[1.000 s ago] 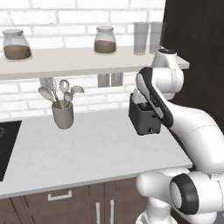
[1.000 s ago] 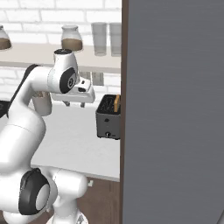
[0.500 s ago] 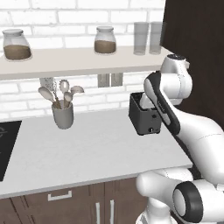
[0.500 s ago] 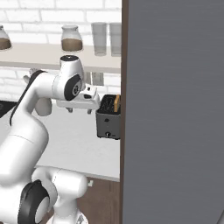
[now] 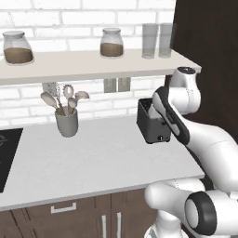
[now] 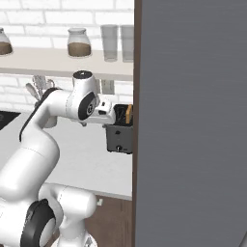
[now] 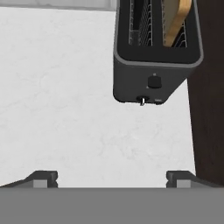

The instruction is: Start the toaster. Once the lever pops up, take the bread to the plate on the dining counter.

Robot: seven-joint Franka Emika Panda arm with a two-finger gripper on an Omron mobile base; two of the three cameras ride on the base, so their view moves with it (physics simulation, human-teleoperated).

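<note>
The black toaster (image 7: 155, 61) stands at the right end of the pale worktop (image 5: 93, 162), hard against the dark tall cabinet (image 6: 193, 120), and in my hand view it sits at about one o'clock, with its narrow face turned toward me. The bread (image 7: 176, 19) stands upright in the right-hand slot, a golden slice leaning a little, its top well above the slot rim; the left slot beside it is bare wire. On the narrow face I see the dark lever (image 7: 153, 82) and low under it a small round dial with a pale mark, at six o'clock of the face. My gripper (image 7: 111, 177) hangs above the worktop short of the toaster, the two fingertips (image 7: 43, 178) wide apart and holding nothing. So I judge the toaster is not started yet, and the lever is what I must press. The lever is small and sits above the dial: if I come in off-centre, one finger may slide past it or push the whole toaster back along the worktop instead of starting it. The cabinet wall stands just at three o'clock of the toaster, so my right finger may strike it. The grey utensil cup (image 5: 66, 122) is well apart, at nine o'clock.
</note>
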